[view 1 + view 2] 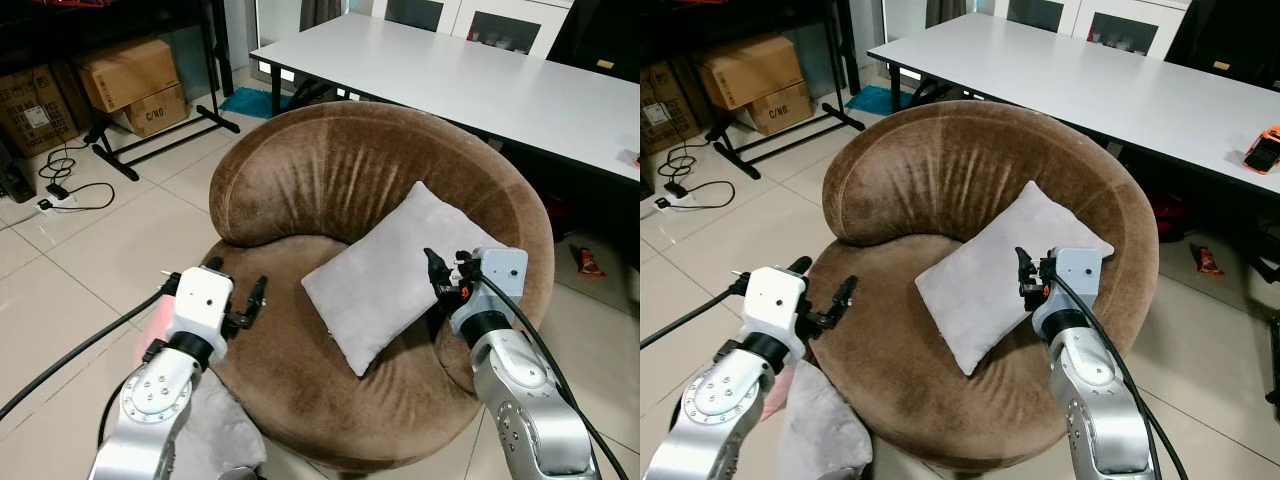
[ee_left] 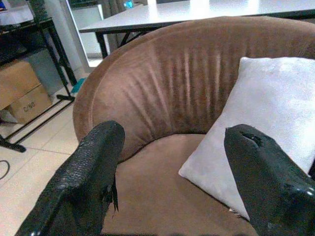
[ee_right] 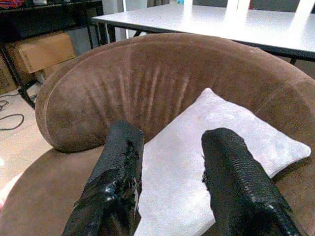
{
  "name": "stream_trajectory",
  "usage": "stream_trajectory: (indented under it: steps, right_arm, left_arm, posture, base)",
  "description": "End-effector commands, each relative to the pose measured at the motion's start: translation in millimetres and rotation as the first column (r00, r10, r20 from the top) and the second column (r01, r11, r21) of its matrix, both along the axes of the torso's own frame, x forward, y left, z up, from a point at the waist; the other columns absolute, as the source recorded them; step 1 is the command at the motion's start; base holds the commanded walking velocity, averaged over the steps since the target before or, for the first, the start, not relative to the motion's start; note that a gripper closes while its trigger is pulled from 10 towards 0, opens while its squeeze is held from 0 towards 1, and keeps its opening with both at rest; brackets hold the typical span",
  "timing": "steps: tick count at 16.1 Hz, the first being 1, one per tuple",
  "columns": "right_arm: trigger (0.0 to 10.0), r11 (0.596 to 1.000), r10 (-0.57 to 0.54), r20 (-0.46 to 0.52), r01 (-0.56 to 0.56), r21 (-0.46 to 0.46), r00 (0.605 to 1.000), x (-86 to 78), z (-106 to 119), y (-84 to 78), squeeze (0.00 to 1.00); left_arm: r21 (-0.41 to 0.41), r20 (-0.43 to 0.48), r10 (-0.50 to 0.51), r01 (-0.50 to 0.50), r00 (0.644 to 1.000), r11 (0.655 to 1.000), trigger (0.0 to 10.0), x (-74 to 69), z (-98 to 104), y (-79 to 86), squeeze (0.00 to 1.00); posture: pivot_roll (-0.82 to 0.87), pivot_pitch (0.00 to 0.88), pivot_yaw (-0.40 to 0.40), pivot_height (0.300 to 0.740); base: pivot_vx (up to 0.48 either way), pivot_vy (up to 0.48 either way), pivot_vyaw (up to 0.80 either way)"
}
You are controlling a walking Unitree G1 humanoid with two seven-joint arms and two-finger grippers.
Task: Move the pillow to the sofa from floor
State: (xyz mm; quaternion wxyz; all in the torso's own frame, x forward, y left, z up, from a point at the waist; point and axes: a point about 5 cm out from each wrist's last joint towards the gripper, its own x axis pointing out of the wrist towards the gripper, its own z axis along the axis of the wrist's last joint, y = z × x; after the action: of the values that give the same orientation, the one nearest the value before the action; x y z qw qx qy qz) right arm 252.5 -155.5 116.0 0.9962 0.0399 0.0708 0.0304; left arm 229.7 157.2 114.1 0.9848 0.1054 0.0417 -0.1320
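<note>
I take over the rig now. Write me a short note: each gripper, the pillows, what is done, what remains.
Left gripper: open, holding nothing, over the sofa's front left edge.
Right gripper: open, holding nothing, at the right edge of the pillow.
That grey pillow lies on the sofa seat, leaning against the backrest: this part looks done.
A second grey pillow lies on the floor beside the left arm, in front of the sofa. If it also belongs on the sofa, that is left to do.
</note>
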Motion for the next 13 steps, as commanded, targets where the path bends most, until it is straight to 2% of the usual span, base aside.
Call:
stream_trajectory:
  steps: [1,13]
  right_arm:
    - [10.0,1.000,-0.001,-0.005,0.001,-0.017,1.000,-2.4,2.4,-1.5,0.00]
    - [10.0,0.999,-0.009,-0.044,0.007,-0.037,0.999,-2.9,1.6,-2.1,0.00]
  left_arm:
    - [0.003,0.001,0.004,-0.004,1.000,1.000,10.0,-1.4,-1.0,-1.0,0.00]
    - [0.004,0.003,0.007,-0.007,1.000,1.000,10.0,-1.4,-1.6,-0.5,0.00]
  posture:
    - [0.01,0.000,-0.052,0.740]
    - [0.01,0.000,-0.057,0.740]
  base:
    - [0.000,0.000,0.00]
    - [-0.235,0.000,0.00]
